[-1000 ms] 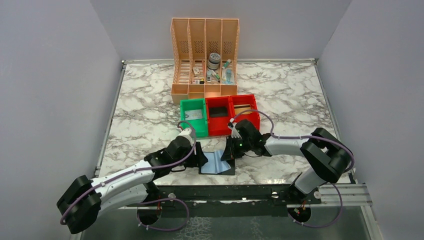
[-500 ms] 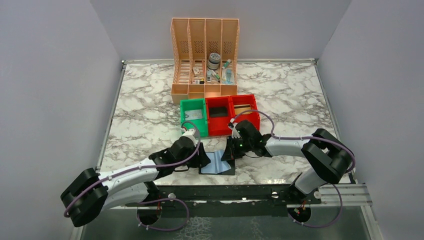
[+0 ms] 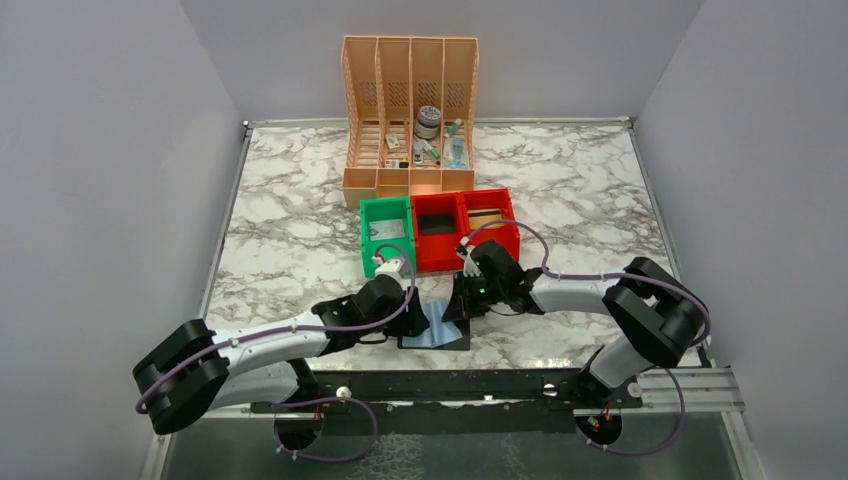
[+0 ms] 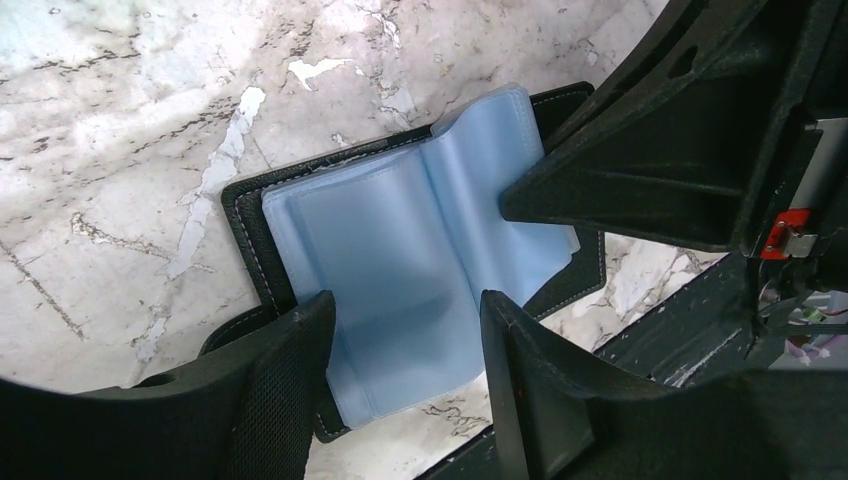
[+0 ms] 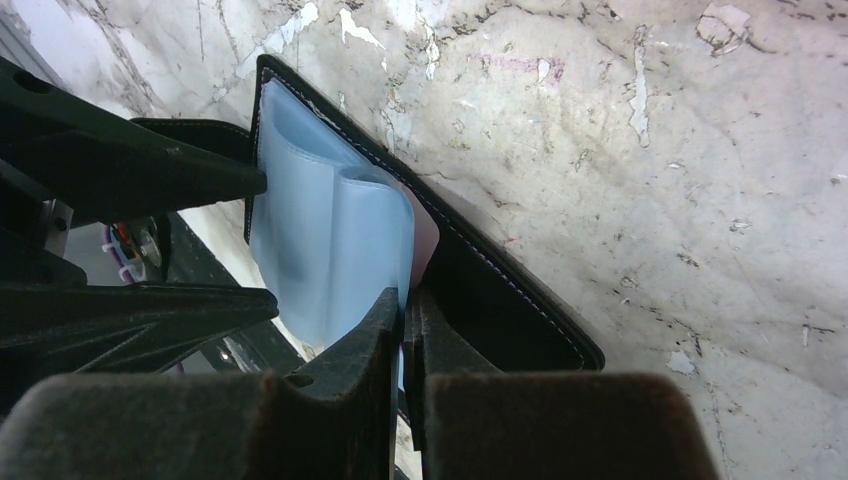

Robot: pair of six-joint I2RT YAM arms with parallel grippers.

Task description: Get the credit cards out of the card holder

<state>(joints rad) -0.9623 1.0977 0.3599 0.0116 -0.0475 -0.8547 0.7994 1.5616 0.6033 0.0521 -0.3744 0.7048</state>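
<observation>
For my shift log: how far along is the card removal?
Done: card holder lies open; card-like pieces sit in the green bin and red bins. In hand: right hand pinches a blue sleeve, left hand open over it. Left: a pinkish edge behind the sleeve, possibly a card.

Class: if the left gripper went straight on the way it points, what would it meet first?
Probably the card holder's pale blue lining, lying ahead of the left gripper's open fingers; depth unclear.

Grey-veined white marble counter [image 3: 290,230] is sitting between plain pale grey walls [image 3: 100,150] on three sides; a dark metal rail [image 3: 450,385] is running along its near edge.
</observation>
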